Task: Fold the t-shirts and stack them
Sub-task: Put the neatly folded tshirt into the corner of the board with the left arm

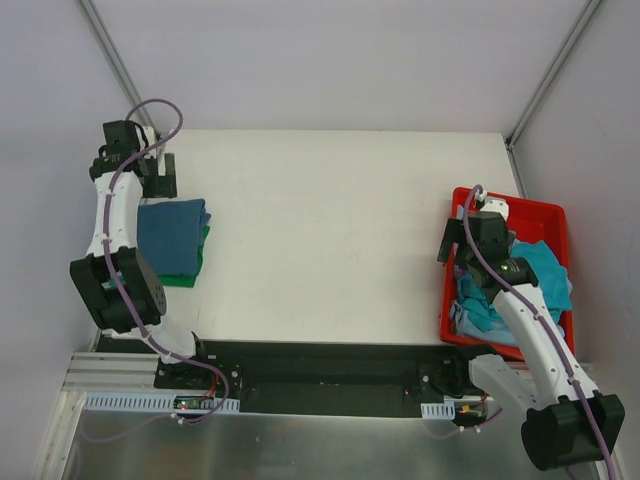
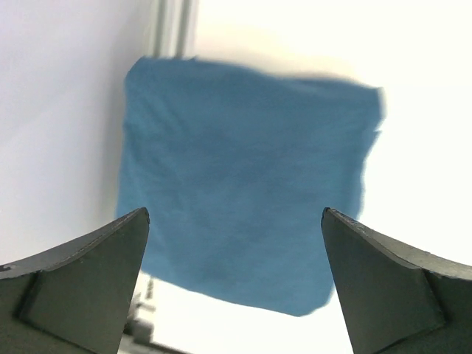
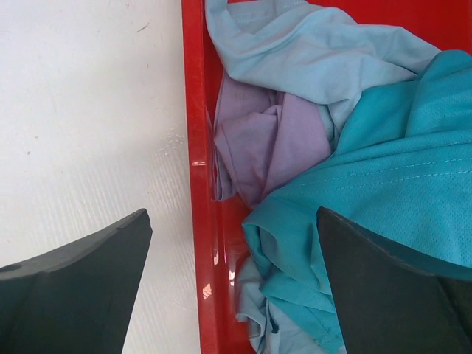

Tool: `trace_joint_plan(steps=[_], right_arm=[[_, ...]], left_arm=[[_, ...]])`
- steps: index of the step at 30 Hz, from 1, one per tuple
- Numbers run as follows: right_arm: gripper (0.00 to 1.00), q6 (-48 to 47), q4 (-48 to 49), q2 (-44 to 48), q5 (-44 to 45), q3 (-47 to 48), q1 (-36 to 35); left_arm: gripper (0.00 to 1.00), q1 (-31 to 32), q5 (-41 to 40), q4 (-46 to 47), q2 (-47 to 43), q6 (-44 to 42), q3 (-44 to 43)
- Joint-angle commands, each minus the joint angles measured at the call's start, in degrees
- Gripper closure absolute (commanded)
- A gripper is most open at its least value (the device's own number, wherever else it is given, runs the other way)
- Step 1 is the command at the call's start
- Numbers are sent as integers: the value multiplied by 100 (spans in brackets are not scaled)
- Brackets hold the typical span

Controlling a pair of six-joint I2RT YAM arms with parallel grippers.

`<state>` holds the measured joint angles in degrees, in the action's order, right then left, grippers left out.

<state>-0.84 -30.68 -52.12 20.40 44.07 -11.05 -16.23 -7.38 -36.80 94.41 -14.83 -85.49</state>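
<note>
Hovering with both grippers spread wide, one arm over the folded stack and the other over the bin of loose tees.

On the left of the white table, a dark blue t-shirt lies folded into a neat square on top of a green t-shirt, whose edges peek out at the near and right sides. The left gripper hangs above the stack's far edge, jaws wide apart and holding nothing. At the table's right edge, the right gripper hangs over the left rim of the red plastic bin, jaws likewise wide apart and empty. Inside the bin lie a crumpled teal t-shirt, a light blue t-shirt and a lavender t-shirt, heaped together unfolded.
</note>
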Motion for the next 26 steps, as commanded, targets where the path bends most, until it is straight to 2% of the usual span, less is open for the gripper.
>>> trace_joint_plan(steps=[1,4,8,10,12,18,26], right_arm=[[4,241,79,228,-36,224,33],[4,427,141,342,-212,172,33],[4,541,272,492,-536,110,33],[4,655,404,580,-686,5,33],[4,664,466,676,-853,-118,33],[4,813,835,966,-1178,-566,24],[4,779,1160,1318,-1442,-804,33]], left_arm=[[1,67,1843,-21,-1028,1760,-460],[1,400,2267,548,-1669,2702,214],[1,1769,1057,1612,-3031,3256,1865],[1,2131,1307,2261,-3681,3661,2954],[1,2238,1484,2887,-4201,4022,3729],[1,2273,1125,2880,-4800,4383,4471],[1,2273,984,2775,-4915,4392,4559]])
